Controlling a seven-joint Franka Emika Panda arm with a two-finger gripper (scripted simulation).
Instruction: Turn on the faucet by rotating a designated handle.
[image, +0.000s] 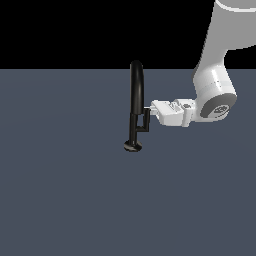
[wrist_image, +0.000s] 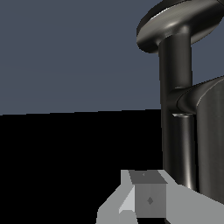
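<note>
White two-finger gripper (image: 150, 111) lying horizontal, pointing toward the exterior view's left, fingertips right at the upper part of the handle. Finger spread not readable (tips merge with the black lever in the exterior view; wrist view shows only one grey finger block (wrist_image: 146, 199) at the frame edge). Cannot tell whether closed on anything or merely touching.

Short thin glossy black L-shaped handle (image: 145, 121) branching off the lower stem toward the exterior view's right, upright leg running parallel to the stem and just beside it. Gripper meets that upright leg near its top end. In the wrist view, seen very close as a dark cylinder (wrist_image: 210, 140) beside the stem, joined by a short cross piece.

Tall slim glossy black faucet (image: 136, 100) standing upright on the flat slate-blue floor (image: 60, 190), arched at the top, small round base disc at the bottom. Base disc also visible in the wrist view (wrist_image: 175, 24) (camera rolled, so the faucet appears inverted there).

White glossy robot arm (image: 215, 75) coming down from the upper corner on the exterior view's right, wrist joint bent so the hand runs level with the floor. Black background above the floor line.
</note>
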